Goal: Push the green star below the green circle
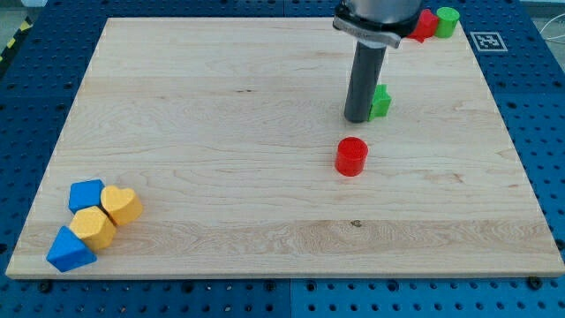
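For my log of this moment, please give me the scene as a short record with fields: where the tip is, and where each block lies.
tip: my tip stands right against the green star's left side
green star: upper middle of the board, partly hidden by the rod
green circle: top right corner of the board
red block: beside the green circle, on its left, shape unclear
red cylinder: below the tip
bottom left cluster: blue block, yellow heart, yellow block, blue triangle

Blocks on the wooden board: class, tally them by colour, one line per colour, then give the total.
Red: 2, red cylinder, red block
Green: 2, green star, green circle
Blue: 2
Yellow: 2
Total: 8
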Robot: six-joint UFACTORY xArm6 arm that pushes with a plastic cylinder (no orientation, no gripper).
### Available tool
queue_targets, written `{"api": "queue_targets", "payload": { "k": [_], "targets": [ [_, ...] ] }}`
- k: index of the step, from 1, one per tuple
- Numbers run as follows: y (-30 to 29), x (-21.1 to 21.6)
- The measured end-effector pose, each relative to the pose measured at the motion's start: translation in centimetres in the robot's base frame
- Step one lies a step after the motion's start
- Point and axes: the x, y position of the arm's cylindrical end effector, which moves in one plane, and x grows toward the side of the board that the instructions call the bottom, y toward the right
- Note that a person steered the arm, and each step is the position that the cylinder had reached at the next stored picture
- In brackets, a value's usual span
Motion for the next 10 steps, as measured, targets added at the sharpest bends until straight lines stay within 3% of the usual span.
{"api": "queue_targets", "payload": {
  "k": [3,6,8,10],
  "targets": [
    [10.8,-6.0],
    [19.8,-5.7],
    [21.4,-6.1],
    [17.8,-6.6]
  ]
}}
